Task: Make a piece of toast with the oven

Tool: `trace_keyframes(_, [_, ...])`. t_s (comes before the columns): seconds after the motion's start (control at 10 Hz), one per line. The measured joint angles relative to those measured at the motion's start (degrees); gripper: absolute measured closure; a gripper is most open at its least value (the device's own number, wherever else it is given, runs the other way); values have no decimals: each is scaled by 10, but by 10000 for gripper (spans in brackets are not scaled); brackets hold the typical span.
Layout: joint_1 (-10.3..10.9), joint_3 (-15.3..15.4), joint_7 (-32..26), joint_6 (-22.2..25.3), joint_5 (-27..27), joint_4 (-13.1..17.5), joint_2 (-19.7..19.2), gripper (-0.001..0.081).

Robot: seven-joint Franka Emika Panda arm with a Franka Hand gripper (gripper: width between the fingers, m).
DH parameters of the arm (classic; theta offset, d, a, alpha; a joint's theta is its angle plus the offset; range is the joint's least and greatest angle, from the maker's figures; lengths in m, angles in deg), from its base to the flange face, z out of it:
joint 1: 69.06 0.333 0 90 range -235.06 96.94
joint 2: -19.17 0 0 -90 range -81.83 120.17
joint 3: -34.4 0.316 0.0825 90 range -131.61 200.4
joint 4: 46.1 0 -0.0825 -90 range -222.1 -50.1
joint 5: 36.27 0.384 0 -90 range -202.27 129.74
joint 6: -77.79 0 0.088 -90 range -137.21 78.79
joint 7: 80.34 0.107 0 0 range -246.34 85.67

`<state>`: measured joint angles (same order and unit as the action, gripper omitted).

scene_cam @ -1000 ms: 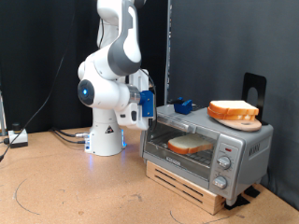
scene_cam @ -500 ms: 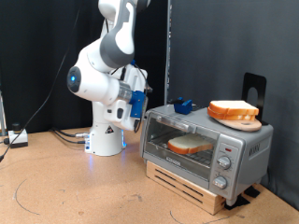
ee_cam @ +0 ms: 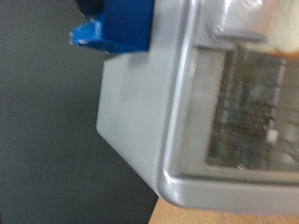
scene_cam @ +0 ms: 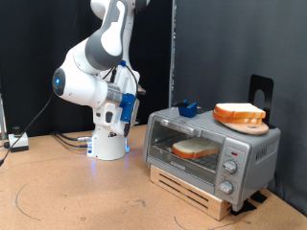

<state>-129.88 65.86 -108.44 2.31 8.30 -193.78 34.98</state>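
The oven is sitting on a wooden crate at the exterior view's right, its glass door closed, with the piece of toast lying flat on the rack inside. The gripper is hanging just to the oven's left, level with its upper half. Its fingers are hiding behind blue housing, so I cannot tell their spacing.
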Motion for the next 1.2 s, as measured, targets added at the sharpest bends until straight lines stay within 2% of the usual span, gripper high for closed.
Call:
trace_keyframes(0.4, [-39,-20,10,-49,-7,41,-63,-2])
trace_keyframes(0.7, [-59,-35,31,-72,-18,80,-110,-2])
trace_keyframes(0.8, [-62,-37,42,-73,-21,96,-136,-2])
trace_keyframes(1.0, [-61,-36,40,-63,-14,96,-137,-2])
trace_keyframes(1.2, [-57,-25,51,-54,15,113,-157,-2])
